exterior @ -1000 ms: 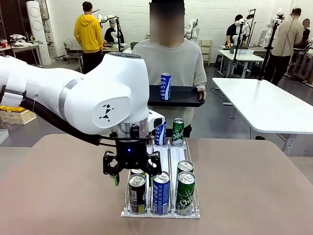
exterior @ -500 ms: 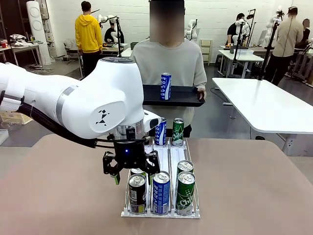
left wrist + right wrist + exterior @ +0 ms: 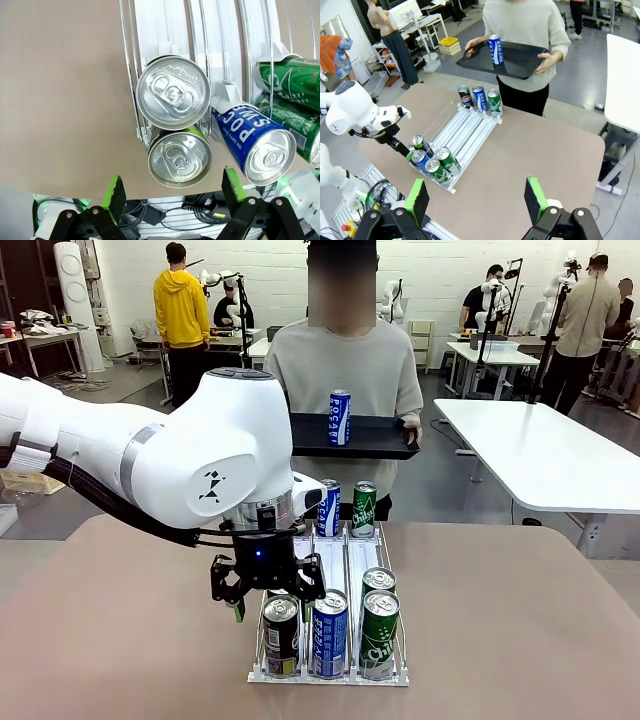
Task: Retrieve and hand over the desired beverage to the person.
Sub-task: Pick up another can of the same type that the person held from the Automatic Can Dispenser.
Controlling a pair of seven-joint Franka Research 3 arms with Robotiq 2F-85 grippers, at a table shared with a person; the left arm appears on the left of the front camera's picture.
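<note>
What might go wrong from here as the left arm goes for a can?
The open left gripper hangs over two cans standing close together in the left lane of the rack. Coming down, it may catch the rear can along with the front can. Its finger must fit beside the blue Pocari Sweat can, which stands near and could be knocked over.

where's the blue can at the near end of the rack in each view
Front view: blue can low centre, in the middle lane of the rack.
Left wrist view: blue can lower right, beside two silver can tops.
Right wrist view: blue can lower left, at the near end.
Shared landmark: the white rack.
</note>
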